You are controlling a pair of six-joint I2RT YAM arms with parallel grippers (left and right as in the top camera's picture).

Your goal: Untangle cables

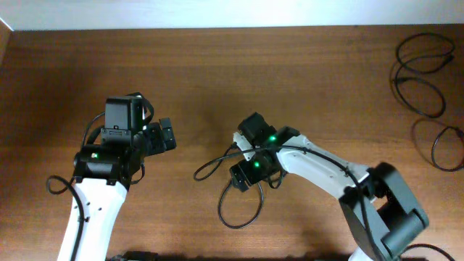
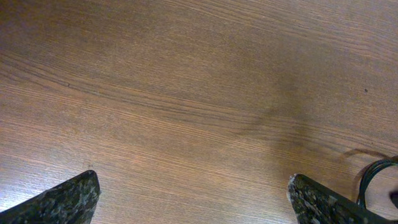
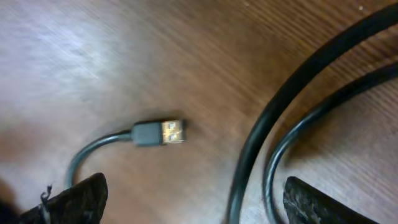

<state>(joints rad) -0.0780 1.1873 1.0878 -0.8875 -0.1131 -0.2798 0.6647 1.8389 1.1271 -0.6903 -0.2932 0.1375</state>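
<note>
A small tangle of thin black cables (image 1: 233, 206) lies at the table's middle, with one loop running toward the front. My right gripper (image 1: 245, 174) hovers low right over it, open. In the right wrist view two cable strands (image 3: 273, 130) run between its fingers (image 3: 196, 202), close to the right one, and a USB plug end (image 3: 165, 132) lies just ahead. My left gripper (image 1: 165, 135) is open and empty over bare wood (image 2: 196, 199), left of the tangle. A bit of cable (image 2: 373, 177) shows at its right edge.
Separate loose cable loops lie at the far right: two overlapping ones at the back right corner (image 1: 420, 69) and one below them (image 1: 446, 148). A pale wall strip (image 1: 217, 13) borders the table's back edge.
</note>
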